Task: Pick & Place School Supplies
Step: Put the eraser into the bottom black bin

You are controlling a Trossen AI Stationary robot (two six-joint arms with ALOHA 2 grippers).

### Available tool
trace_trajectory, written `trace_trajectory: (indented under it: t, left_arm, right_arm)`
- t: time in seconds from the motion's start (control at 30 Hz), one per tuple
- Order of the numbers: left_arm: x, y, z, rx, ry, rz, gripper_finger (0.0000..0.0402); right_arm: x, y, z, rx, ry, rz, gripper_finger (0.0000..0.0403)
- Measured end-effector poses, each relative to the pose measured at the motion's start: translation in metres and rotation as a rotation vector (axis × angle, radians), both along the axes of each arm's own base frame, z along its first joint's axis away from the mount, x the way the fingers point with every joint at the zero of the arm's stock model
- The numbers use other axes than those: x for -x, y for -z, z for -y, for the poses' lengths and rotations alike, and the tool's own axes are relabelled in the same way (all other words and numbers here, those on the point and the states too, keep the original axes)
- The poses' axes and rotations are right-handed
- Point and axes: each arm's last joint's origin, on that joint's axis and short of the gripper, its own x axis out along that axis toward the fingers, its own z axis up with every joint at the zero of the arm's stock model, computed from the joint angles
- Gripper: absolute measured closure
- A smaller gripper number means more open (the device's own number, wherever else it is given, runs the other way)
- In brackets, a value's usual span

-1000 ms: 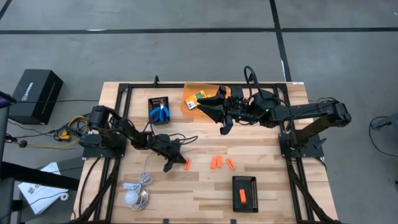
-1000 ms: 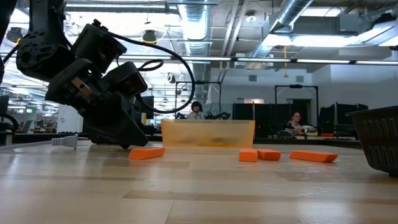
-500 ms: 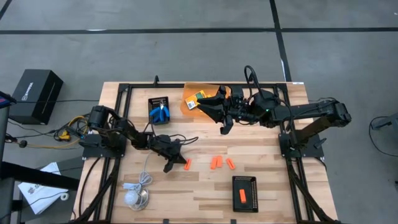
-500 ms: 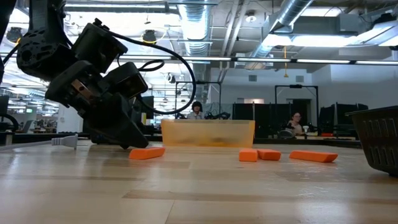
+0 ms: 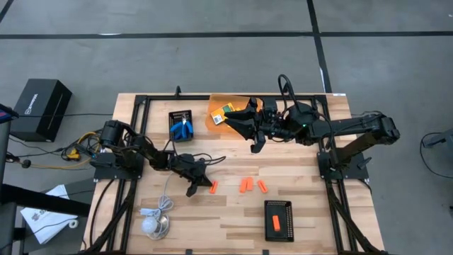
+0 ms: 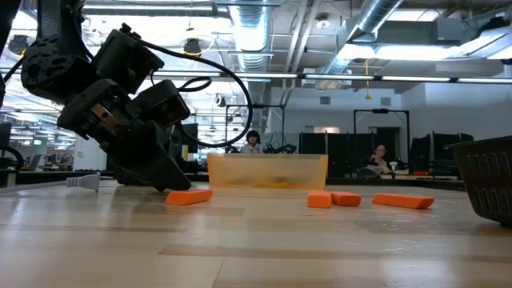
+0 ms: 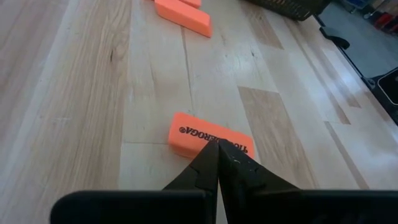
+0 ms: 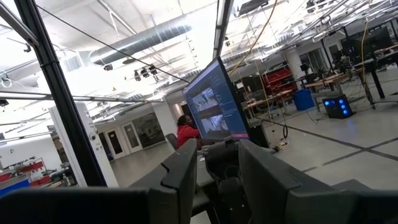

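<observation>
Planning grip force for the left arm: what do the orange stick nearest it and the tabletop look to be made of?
The orange stick looks like matte rubber or soft plastic, perhaps an eraser: a flat-sided block, no gloss, black lettering printed on its side. The tabletop looks like light wood planks with a smooth finish: grain lines and joints between boards show clearly.

The left gripper and its cables lie over the wooden table [image 5: 304, 177] between the black tray with scissors [image 5: 181, 125] and the orange sticks; the nearest orange stick [image 7: 210, 135] sits just beyond the closed tips of the left gripper [image 7: 217, 152]; three more sticks [image 6: 370, 199] lie well apart from it, with open wood between; the right gripper [image 5: 249, 126] hangs partly over the orange bin [image 5: 223, 113]; a white cable with puck [image 5: 156, 223] crosses the near left corner; a second black tray [image 5: 278, 219] blocks the near edge.
</observation>
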Motion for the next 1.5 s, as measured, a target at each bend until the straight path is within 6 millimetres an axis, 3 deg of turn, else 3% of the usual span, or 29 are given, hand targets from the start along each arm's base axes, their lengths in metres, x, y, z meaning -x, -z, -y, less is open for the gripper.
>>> trace_trajectory:
  t: [1.07, 1.23, 1.33, 1.5]
  left_arm:
    - [0.009, 0.004, 0.006, -0.013, 0.022, 0.030, 0.0399]
    - [0.023, -0.009, 0.006, 0.057, 0.006, -0.128, 0.0399]
    - [0.031, -0.029, 0.004, 0.134, -0.030, -0.134, 0.0399]
    - [0.035, -0.069, 0.001, 0.180, -0.024, -0.012, 0.0399]
  right_arm:
    - [0.000, 0.000, 0.002, 0.003, -0.012, -0.004, 0.0291]
    - [0.000, 0.001, 0.002, 0.004, -0.012, -0.006, 0.0291]
    - [-0.001, -0.001, 0.002, 0.021, 0.006, -0.060, 0.0291]
    - [-0.001, 0.020, 0.006, -0.013, 0.168, -0.421, 0.0291]
